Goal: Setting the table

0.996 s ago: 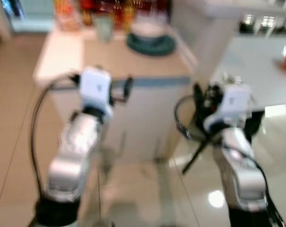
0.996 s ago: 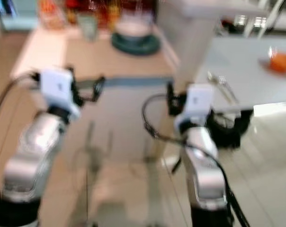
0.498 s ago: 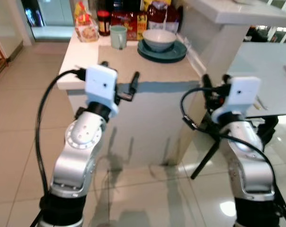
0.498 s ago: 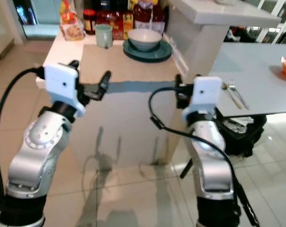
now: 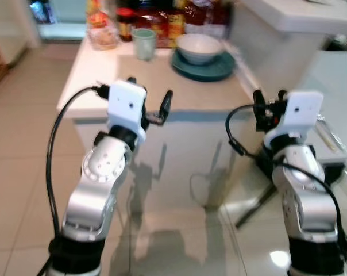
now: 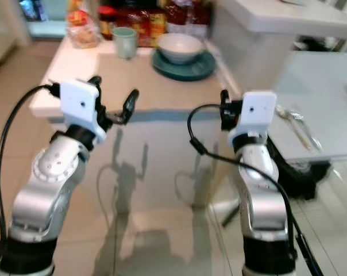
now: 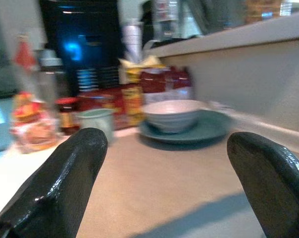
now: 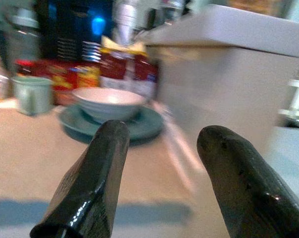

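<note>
A pale bowl (image 5: 199,47) sits on a teal plate (image 5: 204,66) at the far right of a beige counter (image 5: 185,92). A green cup (image 5: 143,43) stands just left of them. Both arms are raised in front of the counter's near edge. My left gripper (image 5: 149,95) is open and holds nothing; its wrist view looks across the counter at the bowl (image 7: 172,114), plate (image 7: 209,128) and cup (image 7: 96,123). My right gripper (image 5: 268,100) is open too, near the counter's right corner, with the bowl (image 8: 109,103) and plate (image 8: 139,128) ahead of its fingers (image 8: 97,183).
Jars and food packets (image 5: 156,20) line the back of the counter. A tall white ledge (image 5: 288,17) rises on its right side. Further right stands a glass table (image 6: 317,103) with a fork and other cutlery (image 6: 297,123). Tiled floor (image 5: 24,144) lies on the left.
The picture was blurred a second ago and has sharpened and shifted a little as the camera moved. Both arms have moved a little and are still moving, with the grippers still open.
</note>
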Tool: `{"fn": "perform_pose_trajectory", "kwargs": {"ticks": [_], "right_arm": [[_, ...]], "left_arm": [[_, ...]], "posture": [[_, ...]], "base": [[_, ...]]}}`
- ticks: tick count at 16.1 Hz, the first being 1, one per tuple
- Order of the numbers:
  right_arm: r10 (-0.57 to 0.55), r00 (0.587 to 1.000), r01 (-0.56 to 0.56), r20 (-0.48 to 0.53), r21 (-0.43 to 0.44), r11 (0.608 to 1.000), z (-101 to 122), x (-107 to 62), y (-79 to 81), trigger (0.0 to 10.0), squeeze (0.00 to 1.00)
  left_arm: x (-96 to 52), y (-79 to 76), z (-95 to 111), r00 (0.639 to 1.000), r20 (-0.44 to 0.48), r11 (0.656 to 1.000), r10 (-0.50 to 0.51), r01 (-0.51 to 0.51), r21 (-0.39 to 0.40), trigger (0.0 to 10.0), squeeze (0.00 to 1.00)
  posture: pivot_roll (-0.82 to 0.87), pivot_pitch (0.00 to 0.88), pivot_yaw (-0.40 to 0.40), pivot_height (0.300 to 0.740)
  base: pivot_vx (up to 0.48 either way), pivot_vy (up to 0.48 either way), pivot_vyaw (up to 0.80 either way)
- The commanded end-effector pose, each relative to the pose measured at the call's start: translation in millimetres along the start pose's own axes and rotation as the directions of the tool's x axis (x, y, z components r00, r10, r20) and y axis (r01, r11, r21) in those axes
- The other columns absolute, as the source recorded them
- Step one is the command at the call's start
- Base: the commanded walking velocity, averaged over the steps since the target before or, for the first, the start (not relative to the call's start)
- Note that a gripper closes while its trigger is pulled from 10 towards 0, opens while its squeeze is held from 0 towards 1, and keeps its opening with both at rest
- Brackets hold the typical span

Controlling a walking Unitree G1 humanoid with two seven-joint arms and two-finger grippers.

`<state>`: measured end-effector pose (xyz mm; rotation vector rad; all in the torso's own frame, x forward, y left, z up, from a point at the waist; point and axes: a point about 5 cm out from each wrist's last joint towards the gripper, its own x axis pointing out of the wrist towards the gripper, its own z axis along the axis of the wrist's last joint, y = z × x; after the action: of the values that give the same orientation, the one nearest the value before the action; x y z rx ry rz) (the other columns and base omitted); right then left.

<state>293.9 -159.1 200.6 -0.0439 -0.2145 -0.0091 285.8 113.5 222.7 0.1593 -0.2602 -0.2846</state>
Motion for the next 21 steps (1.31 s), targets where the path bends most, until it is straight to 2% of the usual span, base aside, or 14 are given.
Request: {"fn": "perform_pose_trajectory", "kwargs": {"ticks": [1, 13, 14, 15, 21], "right_arm": [[0.025, 1.000, -0.025, -0.003, 0.016, 1.000, 1.7, 0.6, 6.0, 10.0, 0.00], [0.025, 1.000, -0.025, -0.009, 0.026, 0.999, 3.3, 2.5, 4.6, 10.0, 0.00], [0.034, 0.999, -0.032, -0.042, 0.049, 0.998, 0.4, 4.3, 4.1, 10.0, 0.22], [0.043, 0.998, -0.040, -0.050, 0.063, 0.997, -0.4, 4.9, 4.3, 10.0, 1.00], [0.041, 0.997, -0.033, -0.069, 0.106, 0.994, -1.1, 5.9, 1.7, 10.0, 1.00]], "left_arm": [[-1.6, 4.8, -0.3, 1.000, -0.009, 1.000, 0.018, -0.018, 0.013, 10.0, 0.00], [-2.1, 4.1, -0.7, 1.000, -0.012, 1.000, 0.009, -0.009, 0.013, 10.0, 0.00], [-2.0, 2.8, -1.0, 1.000, -0.016, 1.000, -0.004, 0.004, 0.011, 10.0, 0.00], [-2.0, 2.1, -0.9, 1.000, -0.016, 1.000, -0.012, 0.012, 0.015, 10.0, 0.00], [-5.5, 0.2, 0.4, 0.998, -0.002, 0.998, -0.058, 0.058, 0.022, 10.0, 0.00]], "posture": [[0.08, 0.054, -0.081, 0.740], [0.08, 0.056, -0.081, 0.740], [0.08, 0.056, -0.080, 0.740], [0.08, 0.056, -0.080, 0.740], [0.08, 0.055, -0.083, 0.740]], "base": [[0.480, 0.000, 0.00], [0.477, 0.000, 0.00], [0.000, 0.000, 0.00], [0.000, 0.000, 0.00], [0.000, 0.000, 0.00]]}}
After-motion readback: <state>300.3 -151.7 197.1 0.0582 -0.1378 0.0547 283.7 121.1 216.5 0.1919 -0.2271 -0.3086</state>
